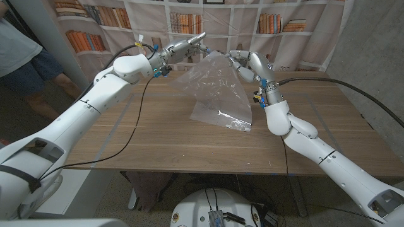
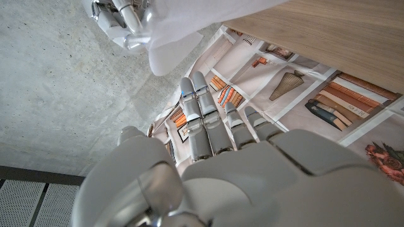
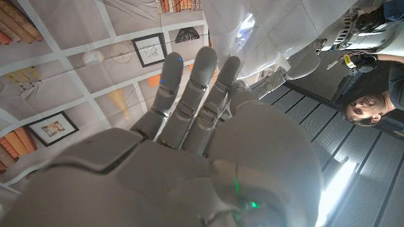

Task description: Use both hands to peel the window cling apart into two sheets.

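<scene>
Only the right robot hand pinches the window cling (image 1: 218,88) at twelve o'clock above the bench (image 1: 158,132), its lower edge resting there. It looks only partly parted; most peeling remains.

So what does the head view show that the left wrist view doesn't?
The head view alone shows the window cling hanging between the raised hands, its lower edge on the table. Both views show a grey concrete surface. Both views show the left hand, the right hand, the cling and the bookshelf backdrop.
</scene>
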Available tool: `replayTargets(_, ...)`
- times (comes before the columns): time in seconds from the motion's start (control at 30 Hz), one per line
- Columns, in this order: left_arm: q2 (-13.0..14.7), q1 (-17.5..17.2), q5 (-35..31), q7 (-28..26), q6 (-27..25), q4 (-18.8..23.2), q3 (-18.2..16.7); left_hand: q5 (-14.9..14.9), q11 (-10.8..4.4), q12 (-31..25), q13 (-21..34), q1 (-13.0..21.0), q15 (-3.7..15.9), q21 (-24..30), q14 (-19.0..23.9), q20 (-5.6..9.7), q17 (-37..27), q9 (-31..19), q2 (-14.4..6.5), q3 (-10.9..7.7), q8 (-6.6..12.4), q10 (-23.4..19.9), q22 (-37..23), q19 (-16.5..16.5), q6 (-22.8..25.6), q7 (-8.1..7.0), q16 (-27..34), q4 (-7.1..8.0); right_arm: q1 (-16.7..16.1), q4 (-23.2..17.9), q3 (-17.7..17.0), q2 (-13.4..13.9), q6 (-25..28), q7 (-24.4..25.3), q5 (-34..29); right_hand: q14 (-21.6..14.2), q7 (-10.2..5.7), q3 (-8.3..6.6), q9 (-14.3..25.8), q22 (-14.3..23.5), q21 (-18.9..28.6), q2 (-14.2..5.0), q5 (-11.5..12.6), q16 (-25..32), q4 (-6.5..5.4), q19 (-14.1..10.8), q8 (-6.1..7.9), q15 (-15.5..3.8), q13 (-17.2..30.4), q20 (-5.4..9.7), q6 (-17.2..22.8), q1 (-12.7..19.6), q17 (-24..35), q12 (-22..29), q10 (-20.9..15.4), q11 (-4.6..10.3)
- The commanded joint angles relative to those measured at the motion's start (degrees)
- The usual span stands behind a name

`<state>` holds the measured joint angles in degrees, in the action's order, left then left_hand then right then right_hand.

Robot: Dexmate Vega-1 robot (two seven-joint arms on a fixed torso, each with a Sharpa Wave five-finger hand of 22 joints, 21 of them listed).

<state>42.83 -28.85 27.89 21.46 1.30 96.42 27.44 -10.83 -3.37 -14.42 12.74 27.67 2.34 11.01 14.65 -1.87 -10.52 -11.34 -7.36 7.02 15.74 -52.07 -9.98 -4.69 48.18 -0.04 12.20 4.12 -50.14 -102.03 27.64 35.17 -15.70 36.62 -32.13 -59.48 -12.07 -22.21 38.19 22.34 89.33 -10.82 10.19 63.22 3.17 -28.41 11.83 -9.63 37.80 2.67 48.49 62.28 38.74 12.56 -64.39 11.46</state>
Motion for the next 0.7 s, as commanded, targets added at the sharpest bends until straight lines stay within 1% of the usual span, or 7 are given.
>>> replayTargets(0.03, -0.49, 0.49, 0.17, 0.93, 0.24, -0.99, 0.56, -0.26, 0.02, -0.6, 0.34, -0.32, 1.06, 0.37, 1.08, 0.21, -0.33, -0.31, -0.06, 0.09, 0.57, -1.39, -0.23, -0.41, 1.31, 0.18, 0.4, 0.32, 0.29, 0.58, 0.3, -0.16, 0.66, -0.15, 0.12, 0.37, 0.01, -0.31, 0.13, 0.06, 0.32, -0.08, 0.28, 0.32, 0.35, 0.15, 0.36, -3.49, 0.02, 9.15, 0.55, -0.2, 0.13, -0.08, 0.17, 0.0)
replayTargets(0.3, -0.76, 0.87, 0.22, 1.27, -0.03, -1.65, 0.85, -0.27, 0.02, -0.76, 0.47, -0.37, 1.16, 0.39, 1.62, 0.33, -0.33, -0.29, -0.06, 0.15, 0.75, -2.05, -0.23, -0.48, 1.99, 0.0, 0.5, 0.39, 0.5, 0.73, 0.45, -0.12, 0.58, -0.05, 0.3, 0.37, -0.01, -0.33, 0.07, 0.06, 0.31, -0.07, 0.28, 0.39, 0.42, 0.2, 0.37, -3.49, -0.06, 9.16, 0.6, -0.22, 0.06, -0.09, 0.18, -0.01)
replayTargets(0.43, -1.34, 1.89, 0.42, 2.79, -0.05, -2.83, 1.57, -0.27, 0.08, -0.71, 0.54, -0.39, 1.12, 0.4, 1.8, 0.46, -0.34, -0.28, -0.05, 0.18, 0.56, -2.07, -0.23, -0.5, 1.64, -0.16, 0.5, 0.42, 0.56, 0.56, 0.62, -0.02, 0.58, -0.09, -0.01, 0.37, -0.01, -0.32, 0.06, 0.05, 0.28, -0.07, 0.28, 0.44, 0.4, 0.24, 0.38, -3.49, -0.08, 9.14, 0.64, -0.28, 0.06, -0.11, 0.24, -0.02)
replayTargets(0.5, -1.45, 1.96, 0.02, 2.63, 0.04, -2.77, 1.78, -0.27, -0.14, -0.71, 0.57, -0.4, 1.26, 0.39, 1.92, 0.55, -0.34, -0.27, -0.06, 0.19, 0.55, -2.14, -0.23, -0.49, 1.69, -0.12, 0.52, 0.44, 0.56, 0.54, 0.62, -0.02, 0.56, -0.14, 0.11, 0.27, -0.01, -0.32, 0.02, 0.06, 0.3, -0.07, 0.28, 0.57, 0.42, 0.21, 0.36, -3.49, -0.16, 9.16, 0.6, -0.29, 0.15, -0.15, 0.3, -0.02)
replayTargets(0.6, -2.19, 2.14, 0.43, 2.9, 0.09, -3.43, 2.05, -0.28, -0.03, -0.74, 0.66, -0.43, 1.56, 0.4, 2.65, 0.7, -0.36, -0.26, -0.08, 0.21, 0.44, -2.34, -0.23, -0.52, 1.55, -0.1, 0.75, 0.49, 0.65, 0.56, 0.64, -0.02, 0.48, -0.15, 0.17, 0.49, 0.0, -0.32, 0.0, 0.07, 0.33, -0.06, 0.28, 0.41, 0.44, 0.18, 0.36, -3.49, -0.16, 9.16, 0.6, -0.31, -0.08, -0.09, 0.21, -0.02)
replayTargets(0.67, -2.18, 3.43, -0.17, 4.65, -0.1, -4.11, 2.98, -0.28, -0.21, -0.71, 0.71, -0.44, 1.65, 0.4, 2.72, 0.71, -0.37, -0.26, -0.09, 0.22, 0.49, -2.32, -0.23, -0.54, 1.73, 0.0, 0.75, 0.51, 0.79, 0.59, 0.73, 0.0, 0.36, -0.18, 0.05, 0.43, -0.02, -0.33, -0.03, 0.06, 0.29, -0.08, 0.28, 0.48, 0.43, 0.22, 0.34, -3.49, -0.28, 9.15, 0.58, -0.33, -0.04, -0.19, 0.29, -0.01)
replayTargets(0.7, -2.15, 3.13, -0.47, 4.02, 0.07, -3.69, 2.85, -0.28, -0.23, -0.7, 0.72, -0.45, 1.63, 0.4, 2.74, 0.72, -0.37, -0.26, -0.09, 0.23, 0.49, -2.31, -0.22, -0.53, 1.76, 0.0, 0.75, 0.51, 0.88, 0.65, 0.8, -0.04, 0.3, -0.2, 0.03, 0.42, -0.02, -0.33, 0.0, 0.07, 0.32, -0.07, 0.27, 0.49, 0.45, 0.2, 0.38, -3.49, -0.23, 9.16, 0.61, -0.32, -0.04, -0.12, 0.22, -0.01)
